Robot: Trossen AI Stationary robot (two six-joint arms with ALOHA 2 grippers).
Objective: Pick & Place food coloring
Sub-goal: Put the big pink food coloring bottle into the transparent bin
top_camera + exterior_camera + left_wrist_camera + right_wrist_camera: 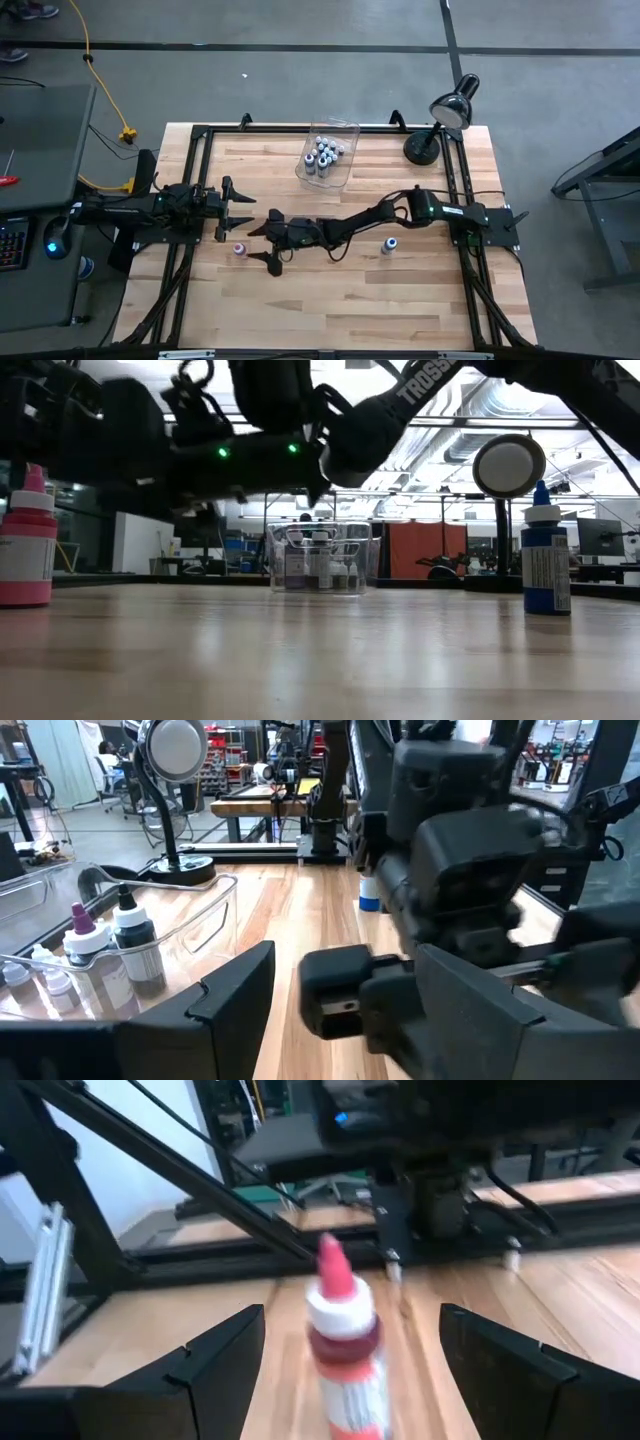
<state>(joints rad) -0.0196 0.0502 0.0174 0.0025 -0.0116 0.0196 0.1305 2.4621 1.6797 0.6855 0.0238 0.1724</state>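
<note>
A pink food coloring bottle (239, 248) with a white cap stands upright on the wooden table (330, 300) at its left middle. My right gripper (258, 245) reaches level across the table from the right and is open. In the right wrist view the pink bottle (345, 1342) stands just ahead of the gap between the fingers and touches neither. A blue food coloring bottle (388, 246) stands under my right arm. Several more bottles stand in the clear bin (328, 155) at the far middle. My left gripper (238, 205) waits open at the left, just beyond the pink bottle.
A black desk lamp (440, 125) stands at the far right corner. Black frame rails (200, 180) run along the table's left, right and far edges. The two grippers stand close together at the left middle. Bare wood lies along the near edge.
</note>
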